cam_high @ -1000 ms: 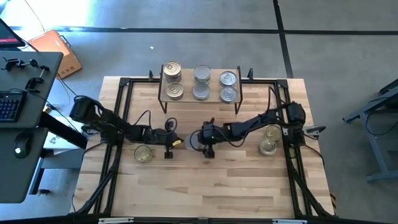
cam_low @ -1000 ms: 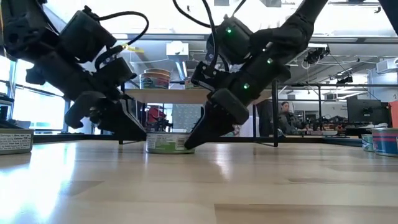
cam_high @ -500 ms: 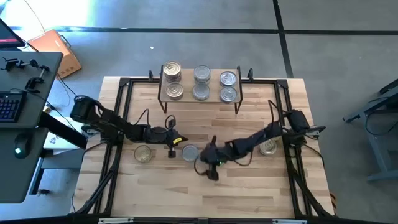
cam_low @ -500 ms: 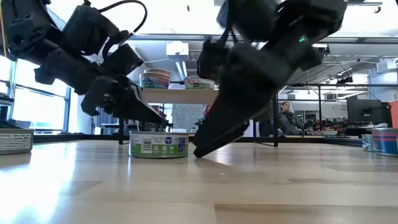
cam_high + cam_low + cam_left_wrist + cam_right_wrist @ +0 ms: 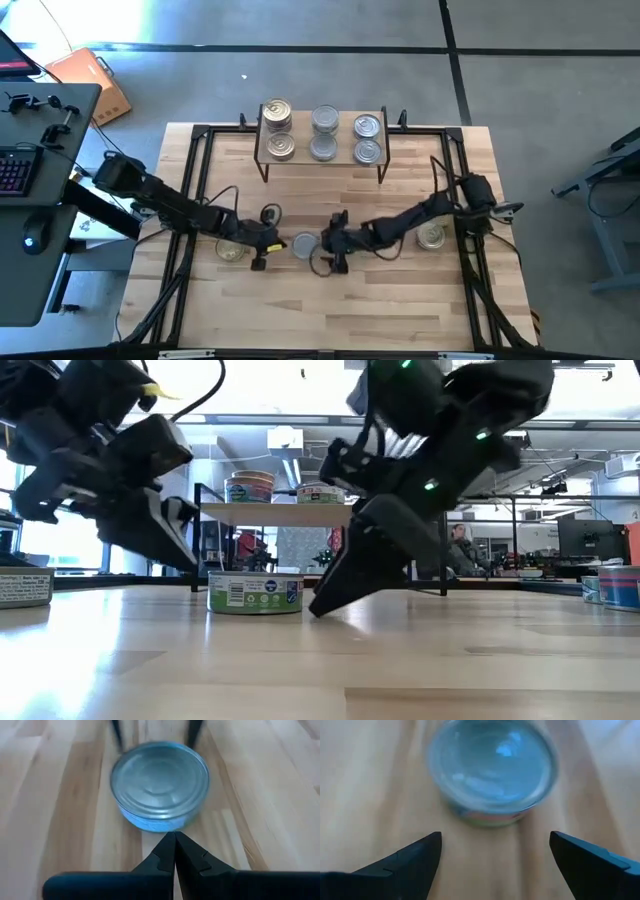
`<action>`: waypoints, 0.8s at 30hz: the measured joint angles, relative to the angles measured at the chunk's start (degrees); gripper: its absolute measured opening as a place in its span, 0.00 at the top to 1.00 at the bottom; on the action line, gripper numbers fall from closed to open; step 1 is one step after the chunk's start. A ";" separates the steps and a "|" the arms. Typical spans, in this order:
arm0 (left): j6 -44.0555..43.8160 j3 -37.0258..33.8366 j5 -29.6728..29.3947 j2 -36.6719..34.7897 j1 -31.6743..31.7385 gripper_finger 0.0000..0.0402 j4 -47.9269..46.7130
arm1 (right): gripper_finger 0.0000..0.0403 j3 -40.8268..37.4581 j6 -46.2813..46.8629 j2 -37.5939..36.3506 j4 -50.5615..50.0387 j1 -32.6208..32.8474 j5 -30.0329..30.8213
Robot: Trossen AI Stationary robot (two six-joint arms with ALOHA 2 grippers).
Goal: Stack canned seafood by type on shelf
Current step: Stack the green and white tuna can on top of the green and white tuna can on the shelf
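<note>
- A tin with a plain silvery lid sits flat on the desk, midway between the two tools, touched by neither.
- The right tool lies low just beside this tin on its right; its two fingers stand wide apart with nothing between them, and the tin rests just ahead of the gap.
- The left tool sits near the tin's left side, its fingers pressed together and empty, tips pointing at the tin.
- Another tin rests on the desk under the left arm.
- A further tin lies by the right arm.
- Tins stand in six spots on the shelf at the desk's far edge, with a stack of two at the back left.
</note>
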 joint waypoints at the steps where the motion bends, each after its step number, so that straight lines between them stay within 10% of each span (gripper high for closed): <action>1: -0.06 0.00 -0.14 0.80 -0.23 1.00 0.66 | 0.10 -0.01 -1.64 0.02 0.65 -1.04 -1.06; 10: 3.31 0.14 -2.06 11.72 3.11 1.00 17.31 | 0.10 -0.07 -7.12 1.57 4.85 -5.30 -12.17; 24: 12.69 4.37 -2.41 13.67 8.18 1.00 21.12 | 0.10 0.11 13.61 0.90 0.93 6.88 -3.48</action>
